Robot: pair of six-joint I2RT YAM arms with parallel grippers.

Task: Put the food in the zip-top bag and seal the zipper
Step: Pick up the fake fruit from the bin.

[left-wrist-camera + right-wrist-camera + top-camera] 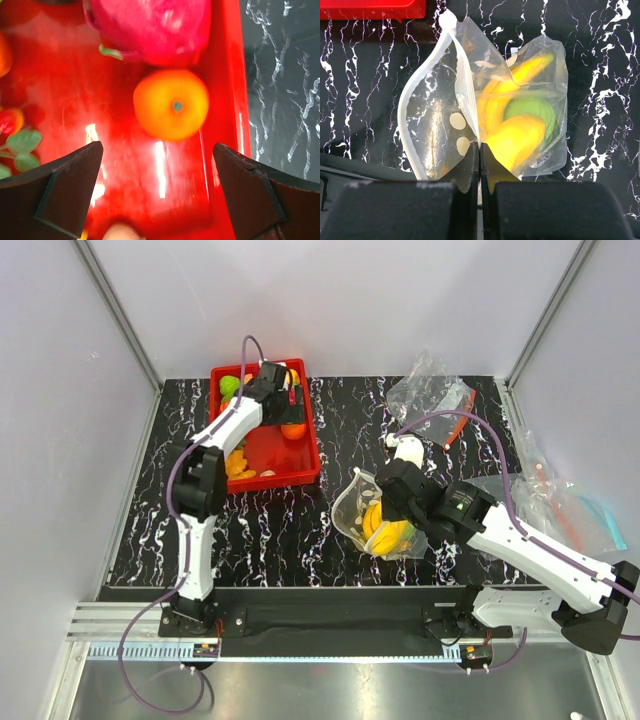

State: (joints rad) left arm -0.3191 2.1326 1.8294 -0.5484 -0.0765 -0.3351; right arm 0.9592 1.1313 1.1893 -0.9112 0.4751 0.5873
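Upper left: red tray [270, 452]; left gripper [157, 150], jaws spread wide above the round orange [171, 104] (likely the next pick). Centre right: zip-top bag [435, 115], banana bunch [520, 75] and green apple [532, 110] inside; right gripper [480, 150] pinches its wall, apparently steadying the unsealed mouth.
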